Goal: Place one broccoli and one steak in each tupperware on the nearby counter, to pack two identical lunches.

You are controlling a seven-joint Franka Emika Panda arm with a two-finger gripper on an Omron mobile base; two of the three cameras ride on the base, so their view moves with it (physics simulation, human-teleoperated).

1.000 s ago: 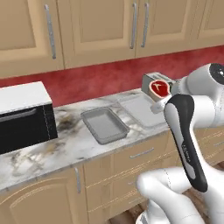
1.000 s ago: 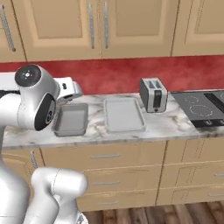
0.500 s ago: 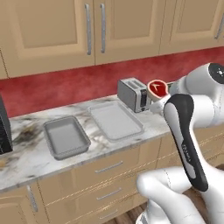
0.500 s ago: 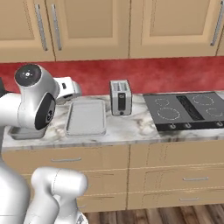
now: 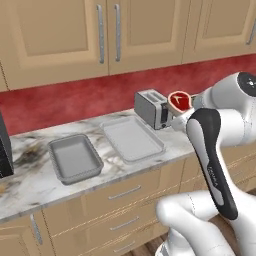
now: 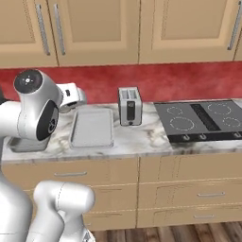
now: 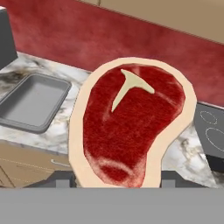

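Observation:
A raw red steak (image 7: 131, 127) with a pale fat rim and a white T-bone is held upright in my gripper (image 7: 118, 179), whose jaws are closed on its lower edge. From the left base the steak (image 5: 180, 101) hangs at the gripper (image 5: 182, 111), above the counter (image 5: 30, 185) and just right of the toaster. Both tupperware stand on the counter. The darker, deeper one (image 5: 75, 158) is on the left and the paler, flatter one (image 5: 132, 138) beside it. The paler tupperware (image 6: 92, 127) lies left of the toaster. One grey tupperware (image 7: 33, 103) lies past the steak's left side. The broccoli is out of view.
A silver toaster (image 5: 152, 107) (image 6: 129, 105) stands at the back of the counter by the red wall. A black stove top (image 6: 203, 119) lies to its right. The black microwave's edge (image 5: 4, 150) is at far left. Wooden cabinets hang above.
The base drove right during the first half second, so the microwave slid out left and the stove came in; since then the views have held still. The steak stays gripped.

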